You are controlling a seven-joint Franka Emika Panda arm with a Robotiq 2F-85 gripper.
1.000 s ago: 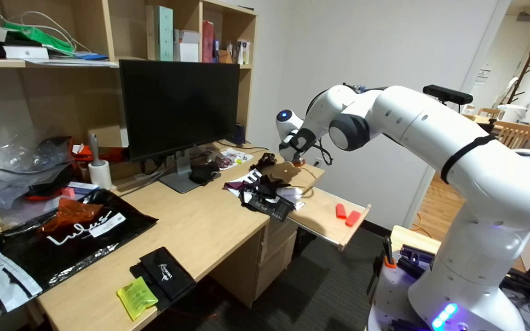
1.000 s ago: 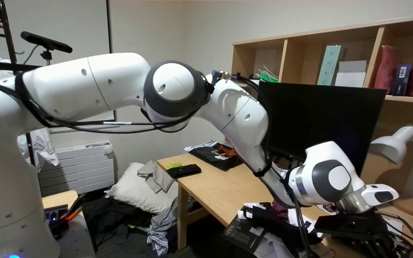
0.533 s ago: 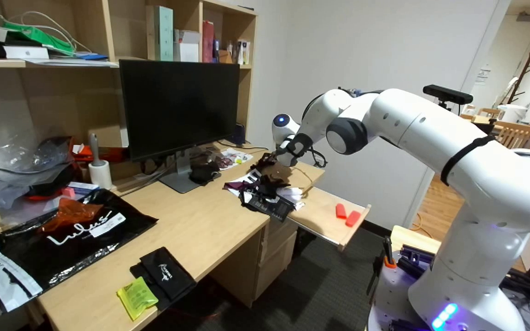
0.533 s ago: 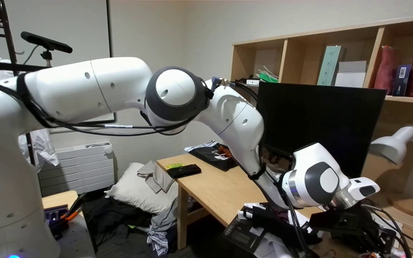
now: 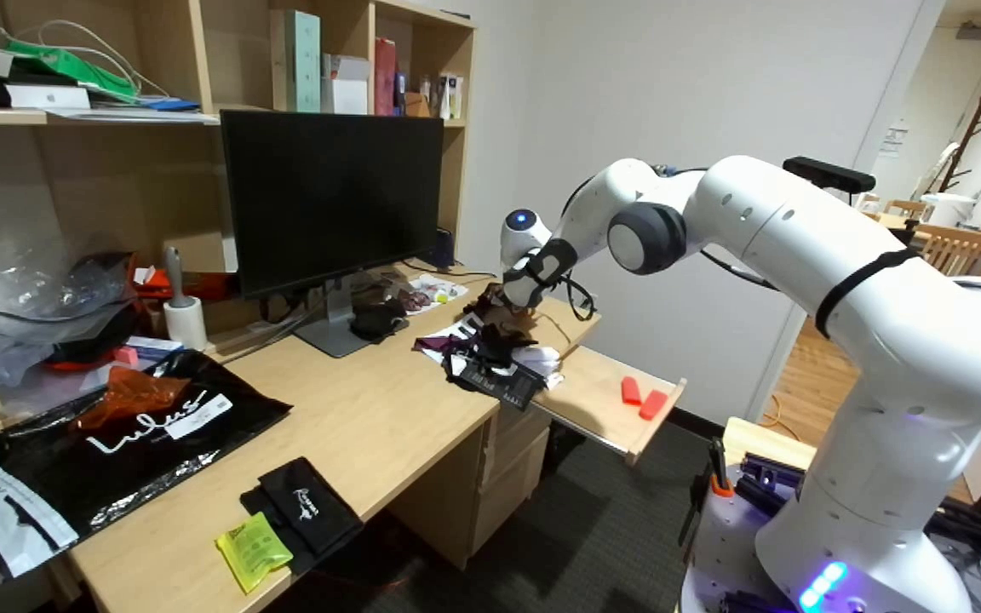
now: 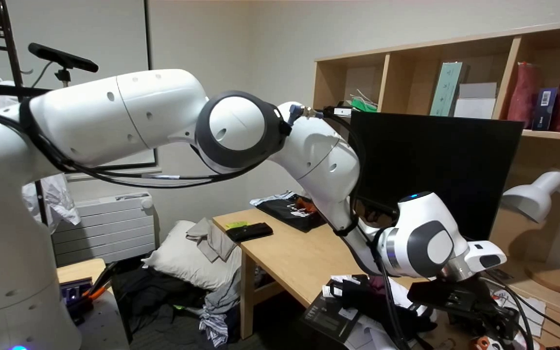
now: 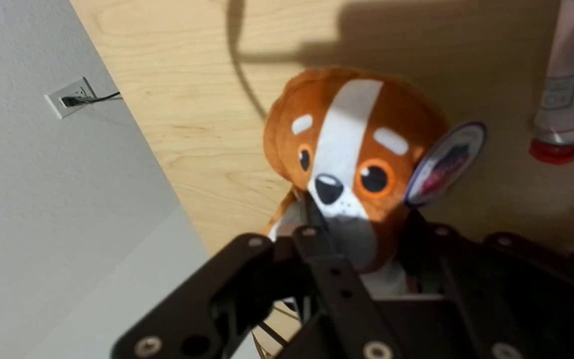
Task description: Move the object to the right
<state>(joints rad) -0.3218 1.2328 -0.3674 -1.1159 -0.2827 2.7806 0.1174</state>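
Observation:
The object is a small plush dog (image 7: 347,124), orange-brown with white patches and big eyes, seen face up in the wrist view. A round paper tag (image 7: 446,164) hangs at its side. My gripper (image 7: 361,214) has one finger on each side of the dog's chin, and is opening, so it is no longer shut on the dog. The dog's lower body is mostly hidden by the fingers. In an exterior view an orange bit of the dog (image 6: 484,343) shows under the gripper (image 6: 501,330). I cannot tell how high it is above the desk.
A bottle with a red cap (image 7: 566,99) lies near the dog. A pile of dark cloth and packaging (image 5: 490,353) is beside the gripper. The monitor (image 5: 333,204) and a white lamp (image 6: 535,199) stand behind. Two orange-red flat items (image 5: 642,398) lie on a pull-out board.
In both exterior views the hand has moved to the left. The orange of the dog under the gripper has shifted left along with it. Other things have not moved.

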